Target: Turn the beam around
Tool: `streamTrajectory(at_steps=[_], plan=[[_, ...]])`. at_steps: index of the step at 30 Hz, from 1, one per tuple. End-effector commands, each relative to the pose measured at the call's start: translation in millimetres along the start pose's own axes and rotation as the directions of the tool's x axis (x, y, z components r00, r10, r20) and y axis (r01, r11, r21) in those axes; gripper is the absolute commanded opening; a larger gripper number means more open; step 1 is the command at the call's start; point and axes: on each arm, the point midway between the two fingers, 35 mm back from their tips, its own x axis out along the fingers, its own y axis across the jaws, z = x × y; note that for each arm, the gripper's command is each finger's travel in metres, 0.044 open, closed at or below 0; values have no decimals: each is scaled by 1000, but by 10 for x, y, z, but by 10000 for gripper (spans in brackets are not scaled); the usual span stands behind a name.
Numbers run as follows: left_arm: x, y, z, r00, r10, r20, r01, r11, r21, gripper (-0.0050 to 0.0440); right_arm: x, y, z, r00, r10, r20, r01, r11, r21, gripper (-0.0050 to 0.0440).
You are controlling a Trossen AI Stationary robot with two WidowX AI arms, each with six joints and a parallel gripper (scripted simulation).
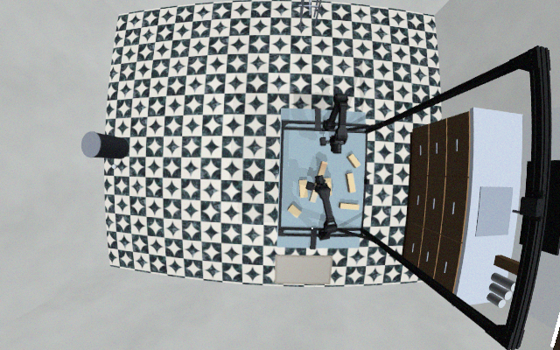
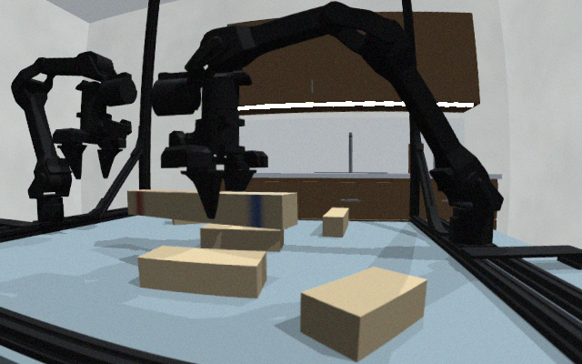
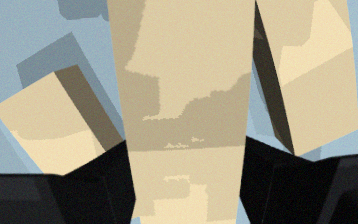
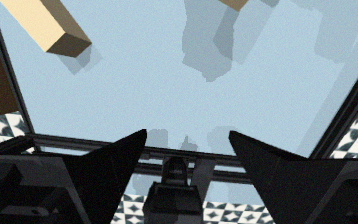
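The long beam (image 1: 323, 167) (image 2: 168, 205) (image 3: 185, 60) has a red band (image 2: 139, 202) and a blue band (image 2: 256, 210). My left gripper (image 2: 225, 202) (image 3: 182, 138) is shut on its middle and holds it level, raised above the table. Two blocks that look like the bearers lie below, one at each side: one block (image 1: 303, 189) (image 2: 200, 275) (image 3: 320, 100) and another (image 1: 329, 185) (image 2: 241, 238) (image 3: 50, 125). The beam runs lengthwise over the space between them, at a slant to their long sides. The red band is toward the right arm. My right gripper (image 2: 92, 176) (image 4: 187, 133) is open and empty, away from the beam.
Other blocks lie around: one near the front in the exterior view (image 1: 294, 211) (image 2: 364, 296), one beyond (image 1: 349, 206) (image 2: 336, 223), one (image 1: 351, 183) on the counter side and one (image 1: 353, 160) nearer the right arm. Black frame rails edge the blue table.
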Motion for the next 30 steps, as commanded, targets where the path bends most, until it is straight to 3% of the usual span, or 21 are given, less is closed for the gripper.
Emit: streamTrajectory(at_steps=[1,30], plan=[[-51,9,0,1000,7,13,-7,999,31,0,0,1,-5,1000,0,-2,0,1000,5,440],[-51,56,-27,1000,7,13,-10,946,325,0,0,1,-5,1000,0,-2,0,1000,5,440]])
